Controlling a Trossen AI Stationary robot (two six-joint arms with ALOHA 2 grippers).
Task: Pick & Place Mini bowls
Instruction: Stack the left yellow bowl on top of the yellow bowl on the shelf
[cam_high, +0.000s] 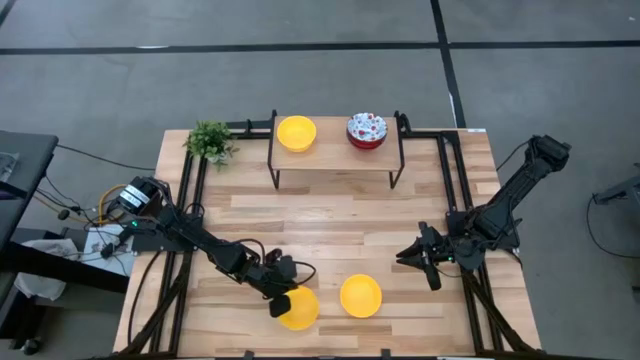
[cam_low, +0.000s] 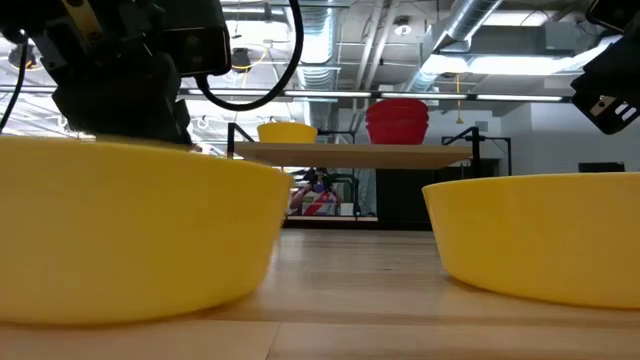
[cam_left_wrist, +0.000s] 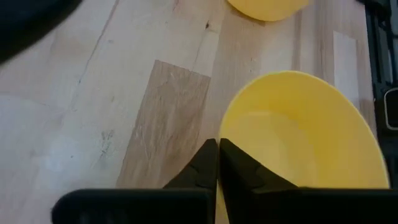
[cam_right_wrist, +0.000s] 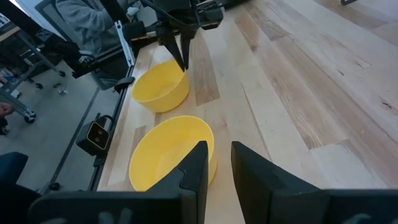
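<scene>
**Left gripper pinches the rim of a yellow bowl near the table's front edge**

A wooden table (cam_high: 330, 230) is seen from above, with two dark robot arms reaching over it.

The left gripper (cam_high: 283, 302) sits low over the front part of the table, left of centre. Its two fingers (cam_left_wrist: 208, 168) are pressed together with almost no gap, nipping the rim of a yellow bowl (cam_high: 299, 307). One finger lies inside the bowl and the other outside it, on the side of the bowl facing the table's left edge. The bowl stands upright on the wood, close to the front edge.

A second yellow bowl (cam_high: 360, 296) stands just to the right of the first, near it but not touching, also upright and close to the front edge.

The right gripper (cam_high: 412, 255) hangs above the right half of the table, apart from the second bowl and pointing towards it. Its fingers (cam_right_wrist: 196, 165) stand a little apart and grasp nothing.

At the back edge a small raised shelf (cam_high: 335, 165) carries a third yellow bowl (cam_high: 296, 132) on its left end and a red patterned bowl (cam_high: 366, 130) on its right end. A small green plant (cam_high: 210, 141) stands in the back left corner.
</scene>
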